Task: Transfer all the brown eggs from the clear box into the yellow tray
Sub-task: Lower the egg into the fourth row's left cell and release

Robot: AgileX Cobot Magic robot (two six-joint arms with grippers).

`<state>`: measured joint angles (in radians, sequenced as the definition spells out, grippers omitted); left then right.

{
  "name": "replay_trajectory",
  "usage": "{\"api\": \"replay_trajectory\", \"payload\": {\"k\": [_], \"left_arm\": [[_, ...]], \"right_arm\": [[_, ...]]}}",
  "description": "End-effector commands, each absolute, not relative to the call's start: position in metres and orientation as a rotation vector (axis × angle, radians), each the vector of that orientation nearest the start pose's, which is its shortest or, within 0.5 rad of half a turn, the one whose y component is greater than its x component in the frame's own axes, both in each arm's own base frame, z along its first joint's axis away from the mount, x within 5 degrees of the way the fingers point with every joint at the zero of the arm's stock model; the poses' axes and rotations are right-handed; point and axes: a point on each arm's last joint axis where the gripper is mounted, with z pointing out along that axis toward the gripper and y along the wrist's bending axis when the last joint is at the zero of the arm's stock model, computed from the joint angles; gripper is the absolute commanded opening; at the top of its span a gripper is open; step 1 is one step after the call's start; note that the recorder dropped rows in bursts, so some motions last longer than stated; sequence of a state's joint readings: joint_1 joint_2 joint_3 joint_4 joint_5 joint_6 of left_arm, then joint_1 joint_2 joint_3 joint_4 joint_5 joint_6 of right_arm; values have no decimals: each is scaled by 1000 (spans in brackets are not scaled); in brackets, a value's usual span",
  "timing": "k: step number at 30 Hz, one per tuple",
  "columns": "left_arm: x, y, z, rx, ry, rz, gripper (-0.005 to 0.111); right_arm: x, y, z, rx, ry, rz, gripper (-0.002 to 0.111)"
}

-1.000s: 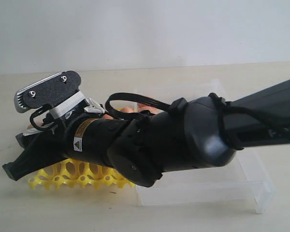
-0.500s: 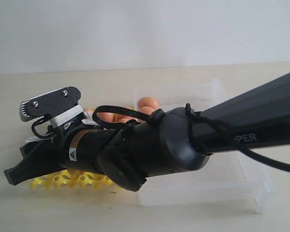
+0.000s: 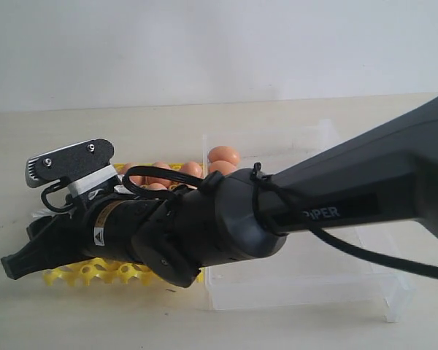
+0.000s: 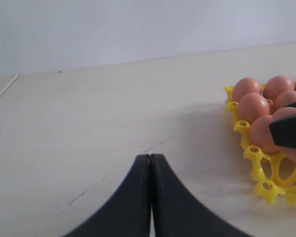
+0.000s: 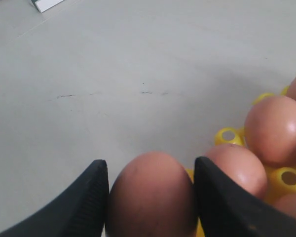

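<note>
The right end effector [image 5: 150,163] is pinching one brown egg [image 5: 150,202] between its spread fingers, low in the right wrist view. It is hanging just over the edge of the yellow tray [image 3: 80,274], at the lower left of the exterior view. The risk, as I am judging it, is that the egg may be landing on a peg or on the neighbour egg [image 5: 237,170] just beside it, not in a free cup. Then the shell could be cracking, or the egg could be rolling off onto the surface [image 4: 89,123]. Squeezing harder would also be risking a break. The right arm [image 3: 314,211] is hiding most of the tray and part of the clear box [image 3: 306,288] in the exterior view, so I cannot tell how many cups are free. At least one more egg [image 3: 223,154] seems to be lying in the box, near the middle of that frame. The left end effector [image 4: 150,160] is pressed together, holding nothing, at the bottom of its view, apart from the tray.
</note>
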<state>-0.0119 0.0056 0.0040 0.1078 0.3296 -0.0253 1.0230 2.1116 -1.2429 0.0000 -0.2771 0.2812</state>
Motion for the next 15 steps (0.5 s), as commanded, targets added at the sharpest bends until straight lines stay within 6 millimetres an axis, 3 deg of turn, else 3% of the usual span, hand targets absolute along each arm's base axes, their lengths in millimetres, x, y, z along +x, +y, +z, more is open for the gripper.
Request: {"api": "replay_trajectory", "payload": {"k": [1,15], "left_arm": [[54,2,184,49,1801,72,0],[54,2,184,49,1801,72,0]], "right_arm": [[238,387,144,-784,2006,786,0],[247,383,137,-736,2030,790,0]]}}
